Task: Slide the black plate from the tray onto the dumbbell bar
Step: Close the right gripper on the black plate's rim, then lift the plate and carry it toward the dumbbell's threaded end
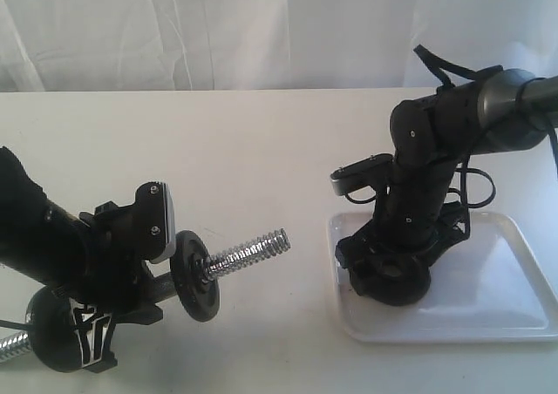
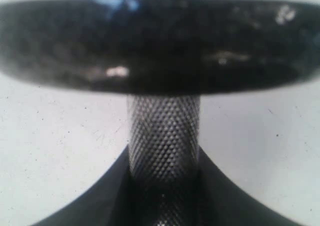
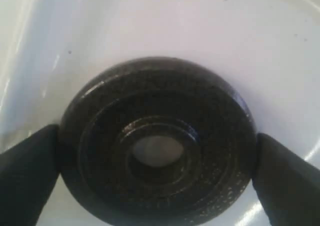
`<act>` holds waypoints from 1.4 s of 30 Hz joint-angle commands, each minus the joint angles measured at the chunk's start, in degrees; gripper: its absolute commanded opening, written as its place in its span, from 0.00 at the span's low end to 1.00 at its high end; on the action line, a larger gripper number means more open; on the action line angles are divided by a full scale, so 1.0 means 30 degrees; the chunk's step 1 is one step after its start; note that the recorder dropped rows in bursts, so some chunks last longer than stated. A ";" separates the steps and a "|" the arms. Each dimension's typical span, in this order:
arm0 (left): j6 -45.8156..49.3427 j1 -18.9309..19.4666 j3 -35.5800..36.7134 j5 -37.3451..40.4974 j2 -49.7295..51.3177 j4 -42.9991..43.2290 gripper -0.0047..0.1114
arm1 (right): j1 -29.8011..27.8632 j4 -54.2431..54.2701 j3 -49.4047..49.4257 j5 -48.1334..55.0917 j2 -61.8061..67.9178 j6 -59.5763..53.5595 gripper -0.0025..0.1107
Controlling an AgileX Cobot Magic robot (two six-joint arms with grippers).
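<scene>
Right fingers (image 3: 31,175) touching black plate (image 3: 157,98) (both edges)

The bar (image 1: 248,251) runs off the picture's edge at left; the left gripper (image 2: 164,203) covers its middle, the right gripper (image 1: 392,270) much of the plate (image 3: 165,98).

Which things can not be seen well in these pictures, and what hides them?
Exterior view: the right hand covers most of the black plate on the tray.
Left wrist view: a fitted disc hides the threaded end of the dumbbell bar.
Right wrist view: too close to tell if the plate is lifted off the tray.
</scene>
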 commanded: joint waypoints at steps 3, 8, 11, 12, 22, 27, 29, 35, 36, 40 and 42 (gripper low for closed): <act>-0.0078 -0.0060 -0.0397 -0.0427 -0.0843 -0.1438 0.04 | -0.0177 0.0110 0.0227 0.0489 -0.2082 0.0522 0.02; -0.0078 -0.0060 -0.0397 -0.0427 -0.0843 -0.1438 0.04 | -0.0177 0.0110 0.0227 0.0050 -0.3750 0.0397 0.02; -0.0078 -0.0060 -0.0397 -0.0427 -0.0843 -0.1438 0.04 | -0.0177 0.0000 0.0227 -0.0270 -0.4575 0.0397 0.02; -0.0078 -0.0060 -0.0397 -0.0427 -0.0843 -0.1438 0.04 | -0.0177 0.0000 0.0227 -0.0270 -0.4862 0.0397 0.02; -0.0078 -0.0060 -0.0397 -0.0478 -0.0843 -0.1438 0.04 | -0.0177 0.2845 0.0227 -0.0461 -0.7608 -0.2046 0.02; -0.0078 -0.0060 -0.0397 -0.0770 -0.0843 -0.1809 0.04 | -0.0625 0.8974 0.0227 0.0482 -0.7974 -0.7370 0.02; -0.0078 -0.0060 -0.0397 -0.0770 -0.0843 -0.1809 0.04 | -0.0853 1.1496 0.0227 0.1216 -0.7938 -0.9641 0.02; -0.0042 -0.0060 -0.0397 -0.0774 -0.0843 -0.1809 0.04 | -0.1843 1.5565 0.0331 0.3085 -0.7814 -1.3093 0.02; -0.0042 -0.0060 -0.0397 -0.0774 -0.0843 -0.1809 0.04 | -0.1943 1.6107 0.0331 0.3449 -0.7655 -1.3389 0.02; -0.0042 -0.0060 -0.0397 -0.0810 -0.0843 -0.1809 0.04 | -0.2124 1.8272 0.0499 0.4731 -0.6637 -1.4573 0.02; 0.0015 -0.0060 -0.0397 -0.0802 -0.0843 -0.1809 0.04 | -0.2124 1.8702 0.0545 0.5335 -0.6076 -1.4675 0.02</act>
